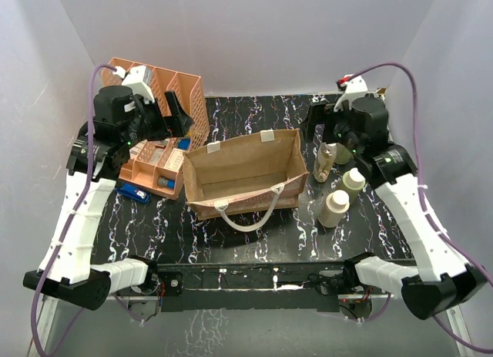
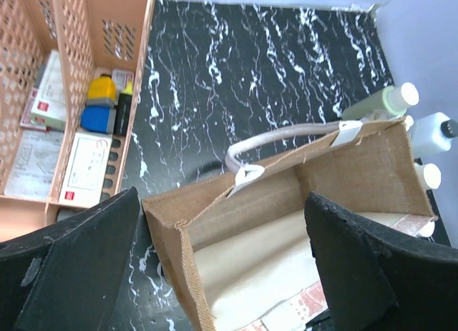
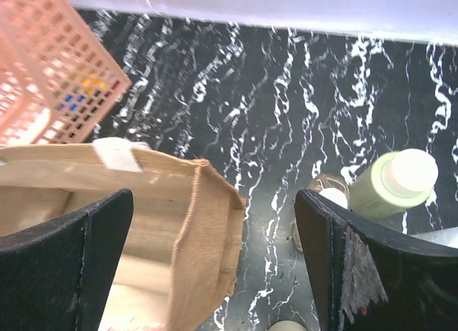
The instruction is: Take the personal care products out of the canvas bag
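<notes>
The canvas bag point(image 1: 240, 170) stands open mid-table, its white handle point(image 1: 248, 218) drooping over the front. In the left wrist view only the pale floor of the canvas bag point(image 2: 336, 174) shows inside it. Several personal care products stand right of the bag: a small clear bottle point(image 1: 324, 163), a cream bottle point(image 1: 353, 180) and a larger cream bottle point(image 1: 334, 208). My left gripper point(image 1: 179, 116) hovers open above the bag's left end. My right gripper point(image 1: 313, 122) hangs open over the bag's right end point(image 3: 207, 224), beside a pale bottle point(image 3: 397, 184) and the small clear bottle point(image 3: 325, 199).
An orange mesh rack point(image 1: 166, 87) with small boxes and blue items stands at the back left, close to the bag's left end. A blue item point(image 1: 135, 192) lies in front of the rack. White walls enclose the marbled black table point(image 1: 254, 118).
</notes>
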Tool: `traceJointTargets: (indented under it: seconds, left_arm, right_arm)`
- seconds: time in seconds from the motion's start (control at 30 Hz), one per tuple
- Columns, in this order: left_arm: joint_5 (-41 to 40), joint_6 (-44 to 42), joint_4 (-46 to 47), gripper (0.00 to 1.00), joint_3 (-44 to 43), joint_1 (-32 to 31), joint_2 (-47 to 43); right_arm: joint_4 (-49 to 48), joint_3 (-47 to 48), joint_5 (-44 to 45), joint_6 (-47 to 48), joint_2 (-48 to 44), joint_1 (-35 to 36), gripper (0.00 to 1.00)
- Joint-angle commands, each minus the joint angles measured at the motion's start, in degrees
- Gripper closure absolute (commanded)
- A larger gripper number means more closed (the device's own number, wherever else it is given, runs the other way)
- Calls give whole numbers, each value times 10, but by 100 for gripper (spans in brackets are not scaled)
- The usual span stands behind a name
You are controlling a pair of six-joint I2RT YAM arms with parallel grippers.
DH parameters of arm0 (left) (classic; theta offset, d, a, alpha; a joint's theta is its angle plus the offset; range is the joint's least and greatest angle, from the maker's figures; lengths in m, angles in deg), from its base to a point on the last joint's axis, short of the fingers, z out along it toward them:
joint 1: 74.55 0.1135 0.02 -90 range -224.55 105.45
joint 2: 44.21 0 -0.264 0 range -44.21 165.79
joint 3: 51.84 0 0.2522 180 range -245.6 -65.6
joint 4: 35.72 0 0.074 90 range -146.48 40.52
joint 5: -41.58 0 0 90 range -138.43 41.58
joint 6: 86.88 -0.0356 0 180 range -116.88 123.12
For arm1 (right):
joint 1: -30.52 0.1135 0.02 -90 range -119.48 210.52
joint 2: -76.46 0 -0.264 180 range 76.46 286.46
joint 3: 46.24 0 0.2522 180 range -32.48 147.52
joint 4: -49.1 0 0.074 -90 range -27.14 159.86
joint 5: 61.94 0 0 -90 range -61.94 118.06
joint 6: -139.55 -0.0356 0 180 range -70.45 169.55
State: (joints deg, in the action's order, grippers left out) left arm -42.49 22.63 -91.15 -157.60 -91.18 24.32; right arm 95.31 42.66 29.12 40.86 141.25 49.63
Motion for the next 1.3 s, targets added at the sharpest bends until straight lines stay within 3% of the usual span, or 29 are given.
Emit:
traceJointTargets:
  seconds: [0.0,0.53,0.93,1.27]
  left_arm:
    - [-24,-22,3,3,-54,0,-20]
    - [-71,-52,-5,3,-68,-14,-113]
    - [-153,-112,-35,3,-89,-73,-143]
    - [-156,-114,-34,3,-79,-78,-146]
  right_arm:
    - [28,70,-50,-3,-55,-1,1]
    - [71,152,-18,6,-181,-1,1]
    - [114,181,24,3,-213,-2,1]
    - [115,190,48,-5,-209,-2,1]
